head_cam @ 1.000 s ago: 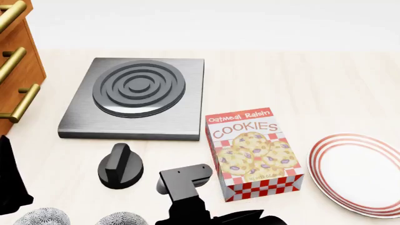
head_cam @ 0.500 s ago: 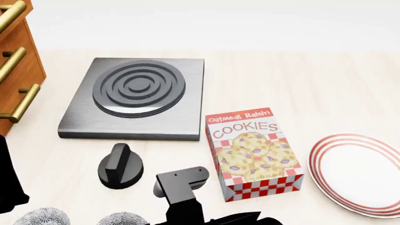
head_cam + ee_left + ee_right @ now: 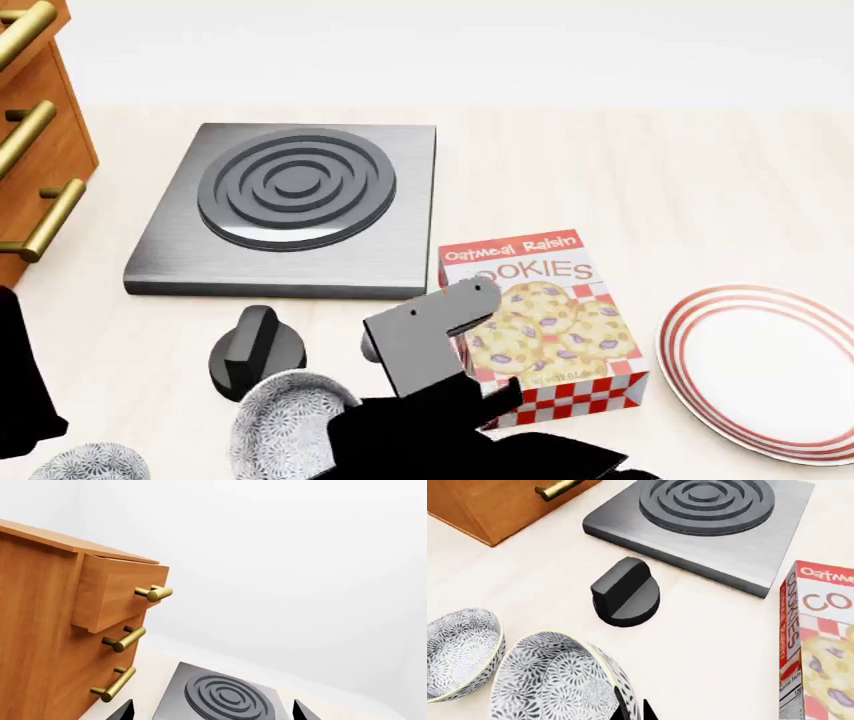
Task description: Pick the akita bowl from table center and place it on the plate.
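One akita bowl (image 3: 283,425), tilted and clamped by its rim in the right fingers (image 3: 630,707) near the desk's front edge, should clear the cookie box (image 3: 547,325) before reaching the plate (image 3: 767,370) (left fingers: state not discernible).

The speckled akita bowl (image 3: 283,425) is held tilted, raised left of the red-ringed white plate (image 3: 774,370), which lies flat and empty.
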